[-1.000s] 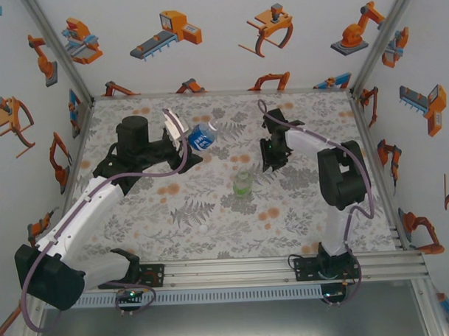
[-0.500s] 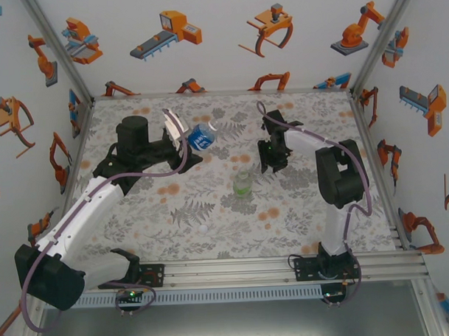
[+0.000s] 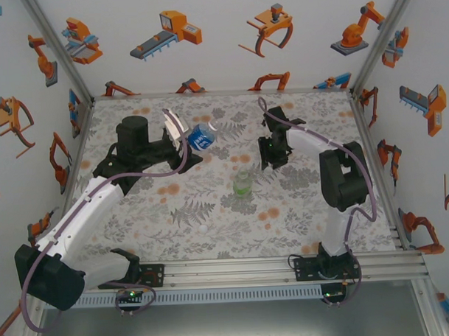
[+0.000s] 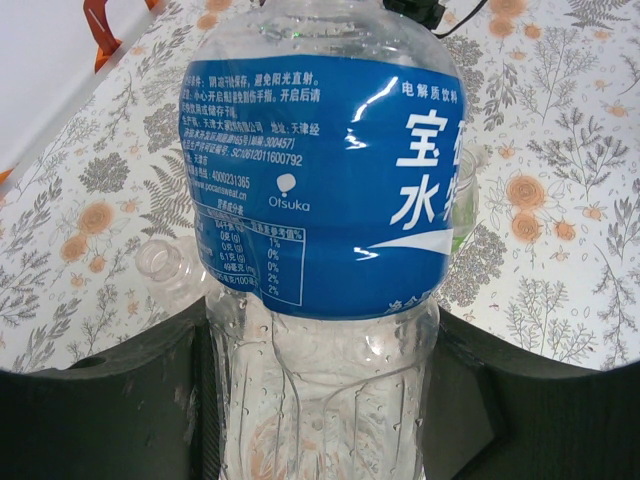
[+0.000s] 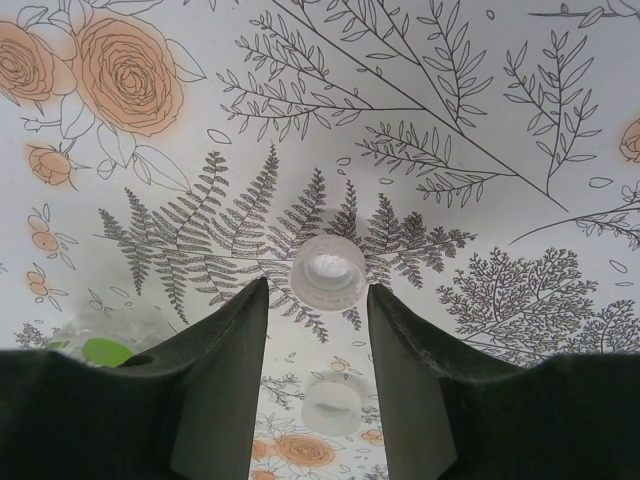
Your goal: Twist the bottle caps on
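The left gripper [image 4: 320, 318] pinched the blue-labelled bottle [image 4: 320, 150] by its lower body, long axis tilted, neck toward the far right. The right gripper [image 5: 318, 290] stood spread astride a white cap [image 5: 328, 272] on the flower-print table [image 3: 211, 205], well clear of its edges, with the upright green bottle [image 3: 243, 183] near.

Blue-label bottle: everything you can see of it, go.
The blue-label bottle is clear plastic with a blue wrap printed in white Chinese text and "Otsuka". Droplets cling inside its bare lower body. The left gripper clamps that lower part from both sides, holding it tilted above the table.
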Robot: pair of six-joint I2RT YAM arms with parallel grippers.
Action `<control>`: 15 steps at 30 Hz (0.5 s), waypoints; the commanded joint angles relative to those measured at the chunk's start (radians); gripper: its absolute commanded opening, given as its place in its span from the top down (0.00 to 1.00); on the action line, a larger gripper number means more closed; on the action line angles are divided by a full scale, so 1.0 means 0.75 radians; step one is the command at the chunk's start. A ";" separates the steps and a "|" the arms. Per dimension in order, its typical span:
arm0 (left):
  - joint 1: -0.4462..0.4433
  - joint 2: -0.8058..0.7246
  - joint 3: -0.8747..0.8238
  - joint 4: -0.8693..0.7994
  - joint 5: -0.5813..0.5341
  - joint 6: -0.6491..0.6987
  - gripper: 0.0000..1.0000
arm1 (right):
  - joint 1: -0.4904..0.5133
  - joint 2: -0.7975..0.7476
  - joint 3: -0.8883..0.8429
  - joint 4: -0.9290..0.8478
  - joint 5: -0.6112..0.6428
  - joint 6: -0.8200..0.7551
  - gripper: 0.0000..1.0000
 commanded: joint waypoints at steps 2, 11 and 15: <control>0.003 -0.026 0.001 0.026 0.031 -0.014 0.67 | 0.001 -0.031 0.030 -0.027 -0.018 -0.004 0.58; 0.003 -0.025 0.000 0.024 0.031 -0.014 0.66 | 0.004 -0.013 0.011 -0.017 -0.031 0.001 0.58; 0.001 -0.025 -0.001 0.025 0.030 -0.015 0.66 | 0.003 -0.010 0.004 -0.020 -0.017 -0.001 0.57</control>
